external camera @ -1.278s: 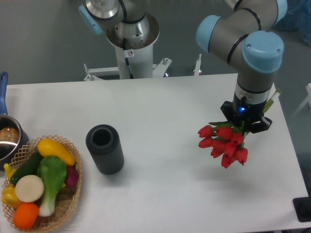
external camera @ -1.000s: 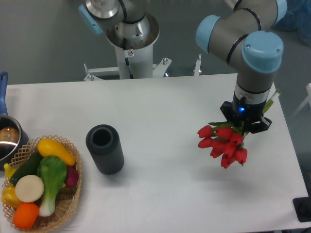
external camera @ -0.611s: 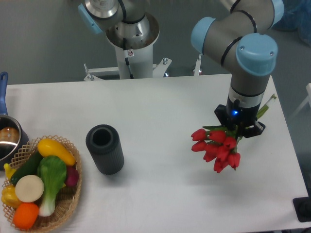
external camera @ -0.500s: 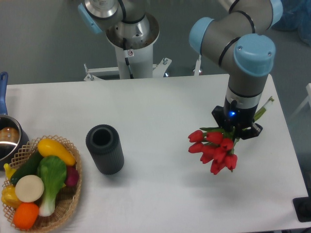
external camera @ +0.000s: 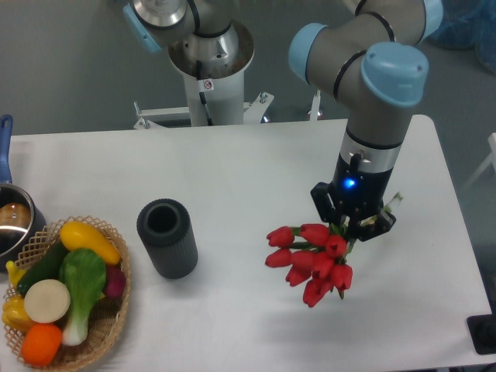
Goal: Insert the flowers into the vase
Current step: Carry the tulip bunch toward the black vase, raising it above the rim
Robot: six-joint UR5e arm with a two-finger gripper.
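The flowers (external camera: 308,262) were a tight bunch of closed red tulip heads, smooth and glossy, with short green stems and a few leaves that ran up into the hand (external camera: 353,219). The hand was clamped on those stems, so the bunch hung with its heads pointing down and to the left, above the white table (external camera: 256,167) right of its centre. The fingers themselves were partly hidden behind the tulip heads, below the black wrist housing, where a small blue light glowed. The vase (external camera: 167,237) stood upright well to the left of the bunch, a dark grey ribbed cylinder with thick walls and an open round mouth. At the near left corner sat a wicker basket (external camera: 108,318) of vegetables, and a metal pot (external camera: 13,221) with a blue handle showed at the left edge.
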